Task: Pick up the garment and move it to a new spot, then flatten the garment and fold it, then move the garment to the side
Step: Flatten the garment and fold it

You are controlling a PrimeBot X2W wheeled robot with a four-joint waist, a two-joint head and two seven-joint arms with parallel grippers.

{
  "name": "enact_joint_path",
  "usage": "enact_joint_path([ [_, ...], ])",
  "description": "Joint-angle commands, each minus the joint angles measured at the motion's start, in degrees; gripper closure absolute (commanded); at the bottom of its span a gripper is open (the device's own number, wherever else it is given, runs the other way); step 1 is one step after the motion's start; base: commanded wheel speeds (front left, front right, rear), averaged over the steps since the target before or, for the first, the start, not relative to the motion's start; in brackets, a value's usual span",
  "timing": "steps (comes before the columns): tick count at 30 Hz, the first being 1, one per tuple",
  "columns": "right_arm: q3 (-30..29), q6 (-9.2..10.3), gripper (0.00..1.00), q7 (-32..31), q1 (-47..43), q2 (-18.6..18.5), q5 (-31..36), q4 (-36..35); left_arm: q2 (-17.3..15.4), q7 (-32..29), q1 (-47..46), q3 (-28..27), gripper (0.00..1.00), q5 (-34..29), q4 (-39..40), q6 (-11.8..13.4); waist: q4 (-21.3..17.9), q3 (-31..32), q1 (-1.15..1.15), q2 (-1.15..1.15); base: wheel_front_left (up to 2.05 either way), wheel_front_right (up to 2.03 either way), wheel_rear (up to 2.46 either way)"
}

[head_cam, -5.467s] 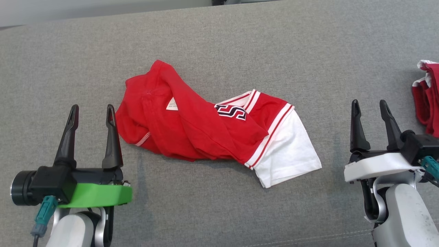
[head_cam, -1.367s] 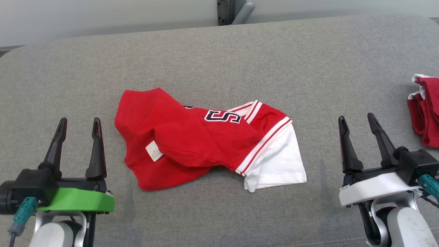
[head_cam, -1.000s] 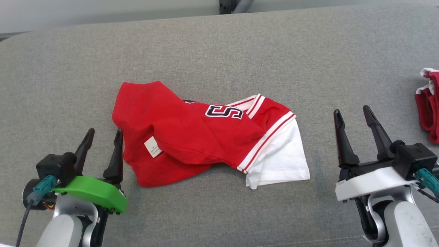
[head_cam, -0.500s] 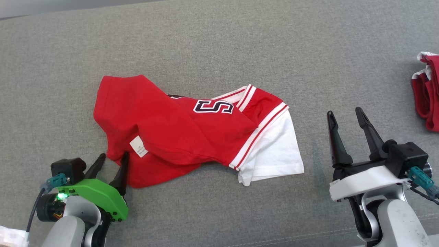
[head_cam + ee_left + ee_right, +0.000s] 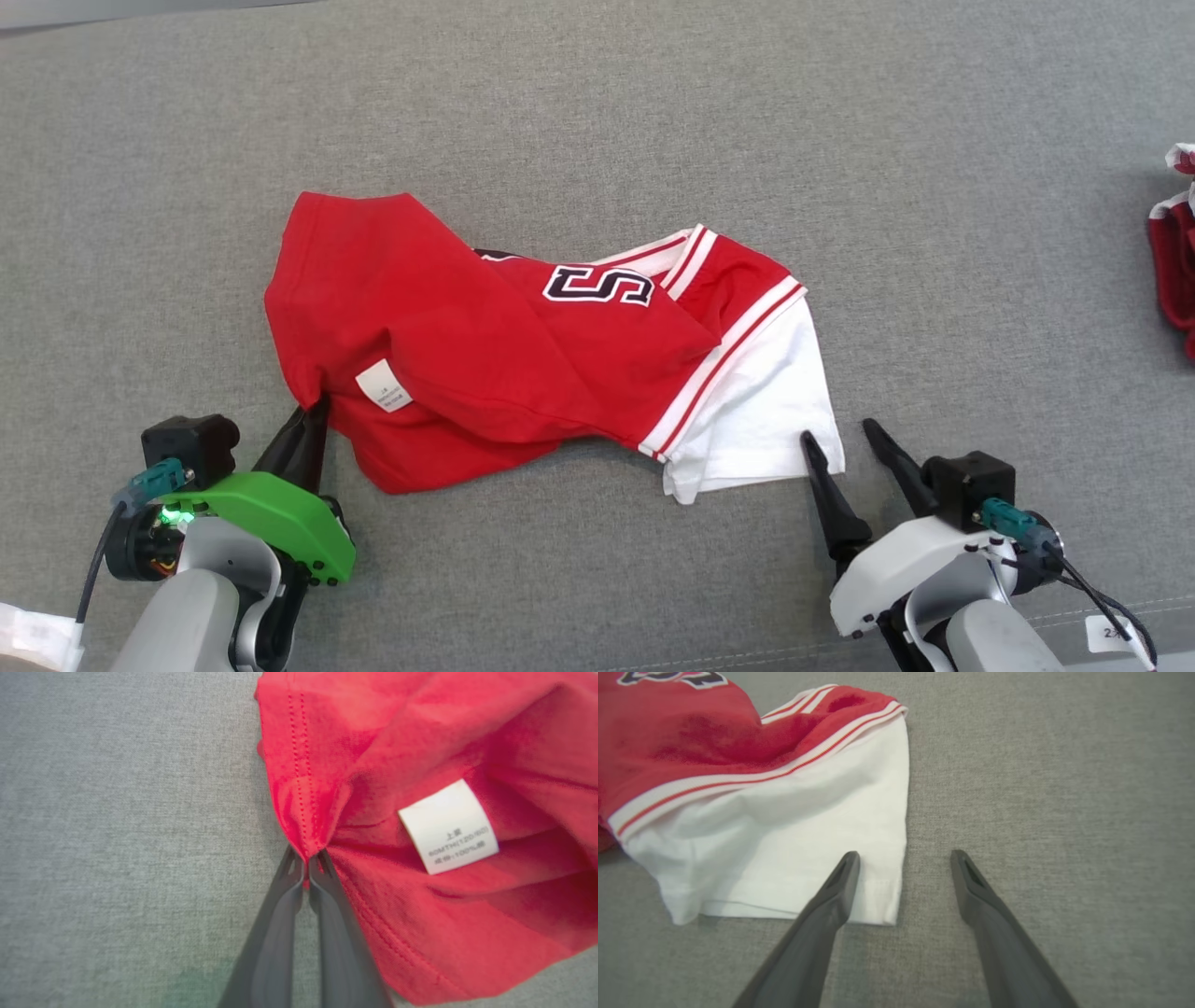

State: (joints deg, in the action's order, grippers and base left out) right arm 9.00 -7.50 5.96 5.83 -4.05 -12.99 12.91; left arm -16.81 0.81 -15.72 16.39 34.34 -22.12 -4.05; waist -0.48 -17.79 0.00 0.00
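Left pincer [image 5: 307,861] clenched on the red hem of the crumpled jersey shirt [image 5: 523,373], which lies mid grey upholstery [image 5: 597,112]. Right pincer [image 5: 904,855] gapes astride the white sleeve [image 5: 794,812] edge. Soft, light, floppy: I'd pinch hems.

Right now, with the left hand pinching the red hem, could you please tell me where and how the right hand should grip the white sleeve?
Probably the white sleeve at its near cuff corner, approached low from the robot's side. That corner lies flat and free at the garment's edge, and the open right hand straddles the sleeve's side edge there.
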Motion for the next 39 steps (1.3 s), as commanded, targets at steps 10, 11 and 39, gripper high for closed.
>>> enact_joint_path([
  [10,4.97,0.01,1.00,3.73,4.86,-0.34,-4.16,9.69,-1.29,0.31,0.65,-0.05,1.00,-0.96,4.23,1.42,1.10,-0.25,0.00,0.00,0.00,0.00,0.00],
  [11,4.71,0.01,1.00,5.14,5.58,-0.98,-4.30,8.35,-1.69,-0.43,1.15,0.03,1.00,-1.05,5.31,1.83,1.14,-0.24,0.00,0.00,0.00,0.00,0.00],
  [39,-16.05,0.04,1.00,-1.79,28.37,-11.80,2.31,-35.80,-11.85,-6.13,-14.55,-6.86,1.00,-12.54,49.31,11.12,-1.28,5.85,0.00,0.00,0.00,0.00,0.00],
])
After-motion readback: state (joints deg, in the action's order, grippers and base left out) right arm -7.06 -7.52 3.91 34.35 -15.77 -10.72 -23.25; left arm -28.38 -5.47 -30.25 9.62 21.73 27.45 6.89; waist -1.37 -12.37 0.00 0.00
